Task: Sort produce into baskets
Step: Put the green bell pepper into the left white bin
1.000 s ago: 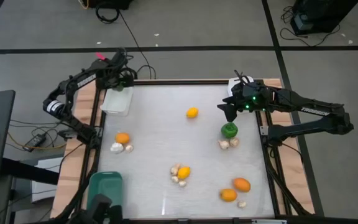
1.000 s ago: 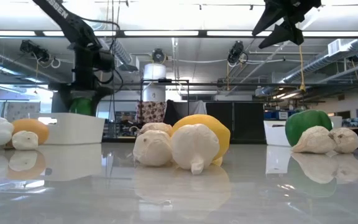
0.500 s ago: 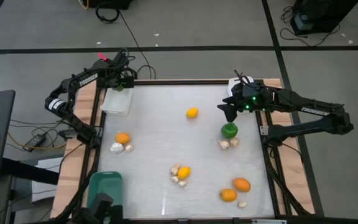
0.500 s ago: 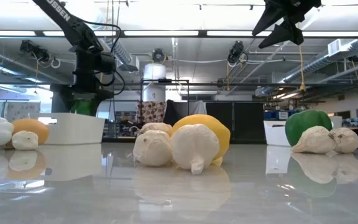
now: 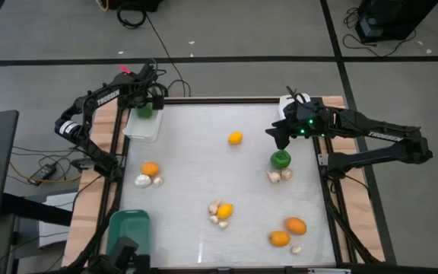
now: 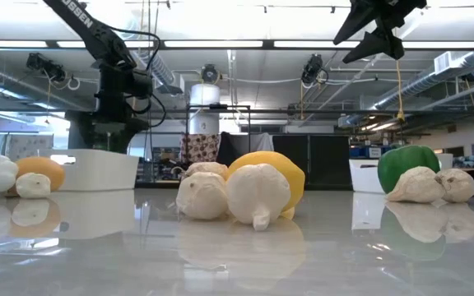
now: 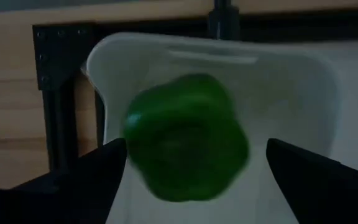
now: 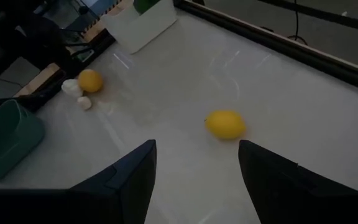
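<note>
Left hand (image 5: 146,100): hovering over the white bin (image 5: 143,124) at the far left corner of the bench (image 5: 196,167); fingers (image 7: 98,171) standing apart, gripping nothing.
Green pepper, left (image 7: 186,137): sitting inside that white bin, blurred in the left wrist view, possibly in the middle of dropping; showing as a green spot at the bin's far end from above.
Orange, left (image 5: 150,169): lying near the left edge with two whitish garlic bulbs (image 5: 143,180) just beside it.
Teal bin (image 5: 128,228): sitting at the near left corner, contents not discernible.
Centre cluster: yellow fruit (image 5: 225,211) touching several garlic bulbs, near the front.
Lemon (image 5: 236,138): lying alone toward the far side, also showing between the right arm's fingers in the right wrist view.
Right hand (image 5: 278,135): hanging above the bench beside the second green pepper (image 5: 280,159); fingers (image 8: 129,180) partly open, holding nothing.
Right-side produce: two garlic bulbs (image 5: 278,175) touching that pepper; two oranges (image 5: 287,231) and one small piece near the front right.
Second white bin (image 5: 287,104): mostly hidden under the right arm.
Risks: pepper bouncing or rolling out if released too high; round fruit rolling off when nudged by a descending finger; clustered garlic bulbs getting dragged along with the yellow fruit; pepper ending in the wrong bin given similar white bins.
</note>
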You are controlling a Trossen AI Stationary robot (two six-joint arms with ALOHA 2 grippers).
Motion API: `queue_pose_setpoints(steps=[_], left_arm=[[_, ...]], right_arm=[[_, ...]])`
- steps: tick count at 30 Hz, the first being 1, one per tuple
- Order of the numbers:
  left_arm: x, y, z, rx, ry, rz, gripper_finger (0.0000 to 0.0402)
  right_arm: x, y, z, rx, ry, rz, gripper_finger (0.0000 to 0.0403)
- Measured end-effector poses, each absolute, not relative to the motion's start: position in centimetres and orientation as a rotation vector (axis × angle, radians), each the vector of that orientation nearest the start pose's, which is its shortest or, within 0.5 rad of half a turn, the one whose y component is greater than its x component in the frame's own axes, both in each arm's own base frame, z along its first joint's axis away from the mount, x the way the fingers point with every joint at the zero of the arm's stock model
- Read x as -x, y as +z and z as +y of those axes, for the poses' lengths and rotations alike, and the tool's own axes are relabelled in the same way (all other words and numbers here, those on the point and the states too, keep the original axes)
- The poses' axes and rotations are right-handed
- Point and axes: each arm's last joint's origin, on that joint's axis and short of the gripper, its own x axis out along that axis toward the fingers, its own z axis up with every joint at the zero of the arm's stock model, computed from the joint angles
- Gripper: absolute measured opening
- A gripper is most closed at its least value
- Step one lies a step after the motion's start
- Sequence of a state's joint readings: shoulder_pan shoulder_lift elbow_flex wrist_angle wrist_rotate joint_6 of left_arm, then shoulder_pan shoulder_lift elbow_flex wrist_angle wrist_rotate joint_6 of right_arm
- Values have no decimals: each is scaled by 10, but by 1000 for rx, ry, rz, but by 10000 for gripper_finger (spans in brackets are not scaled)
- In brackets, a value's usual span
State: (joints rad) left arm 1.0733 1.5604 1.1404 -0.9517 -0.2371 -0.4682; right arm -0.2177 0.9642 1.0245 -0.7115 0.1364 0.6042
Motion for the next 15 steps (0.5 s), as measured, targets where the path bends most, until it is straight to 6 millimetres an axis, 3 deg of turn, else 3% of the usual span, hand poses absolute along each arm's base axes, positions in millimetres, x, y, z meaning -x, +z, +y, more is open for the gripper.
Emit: queue_pose_setpoints(steps=[7,11,15], left_arm=[[-135,250,250,838,1386,1136,371],[-143,283,245,708,1338,1083,360],[-156,323,226,579,1255,976,350]], right_arm=[[-182,337,-45,-628,-551,519,238],[-182,337,-45,-655,-564,509,238],[-183,338,-45,-667,-562,488,238]])
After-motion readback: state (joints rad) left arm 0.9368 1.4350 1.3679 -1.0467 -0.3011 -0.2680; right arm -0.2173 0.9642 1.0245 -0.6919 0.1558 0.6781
